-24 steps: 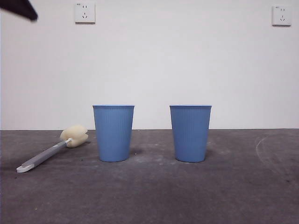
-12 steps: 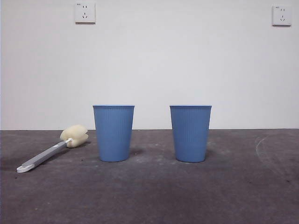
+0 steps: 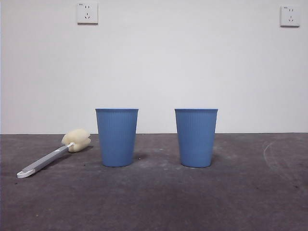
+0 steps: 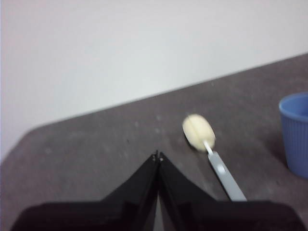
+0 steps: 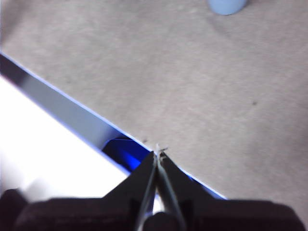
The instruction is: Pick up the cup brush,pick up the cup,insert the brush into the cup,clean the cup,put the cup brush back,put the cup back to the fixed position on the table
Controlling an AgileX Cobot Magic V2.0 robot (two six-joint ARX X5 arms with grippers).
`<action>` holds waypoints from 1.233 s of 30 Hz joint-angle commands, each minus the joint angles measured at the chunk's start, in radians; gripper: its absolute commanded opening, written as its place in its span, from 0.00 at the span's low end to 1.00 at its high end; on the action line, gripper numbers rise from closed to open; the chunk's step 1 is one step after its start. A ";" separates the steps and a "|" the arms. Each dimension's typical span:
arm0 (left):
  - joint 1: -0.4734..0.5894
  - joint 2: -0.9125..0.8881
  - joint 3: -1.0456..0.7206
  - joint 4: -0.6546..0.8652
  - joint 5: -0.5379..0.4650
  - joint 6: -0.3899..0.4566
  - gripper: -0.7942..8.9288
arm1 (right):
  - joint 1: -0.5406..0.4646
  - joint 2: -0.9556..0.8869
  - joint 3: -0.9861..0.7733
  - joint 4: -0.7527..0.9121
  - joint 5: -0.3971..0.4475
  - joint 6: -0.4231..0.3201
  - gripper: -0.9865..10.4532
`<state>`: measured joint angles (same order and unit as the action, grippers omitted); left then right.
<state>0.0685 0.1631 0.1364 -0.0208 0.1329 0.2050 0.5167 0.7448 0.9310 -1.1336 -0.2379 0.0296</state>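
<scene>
We saw a plain white wall [image 3: 159, 67] rising behind the dark grey, scuffed worktop [image 3: 159, 197]. Two white power sockets were set high on it, one at left [image 3: 87, 13], one at far right [image 3: 290, 15]. Light fell soft and even.

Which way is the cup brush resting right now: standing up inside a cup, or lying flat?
Lying flat. The cup brush lies on the table, outside and beside the nearer blue cup, held by no jaws.

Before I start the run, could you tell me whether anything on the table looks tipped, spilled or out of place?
Nothing stands out. Both blue cups stand upright and apart, and the cup brush lies flat on the table beside them; no spill shows.
</scene>
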 commanded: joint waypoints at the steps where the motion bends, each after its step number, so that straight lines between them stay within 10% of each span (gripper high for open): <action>1: 0.003 -0.053 -0.071 0.006 -0.003 -0.056 0.08 | 0.000 -0.001 0.003 0.003 0.027 -0.007 0.09; 12: 0.003 -0.159 -0.126 -0.139 0.006 -0.179 0.08 | 0.000 0.003 0.003 0.001 0.131 -0.007 0.09; 37: 0.003 -0.039 -0.126 -0.139 0.004 -0.178 0.08 | -0.045 -0.045 -0.003 0.082 0.239 -0.063 0.09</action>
<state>0.0692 0.1234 0.0181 -0.1642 0.1371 0.0326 0.4839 0.7174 0.9306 -1.0901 -0.0074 -0.0059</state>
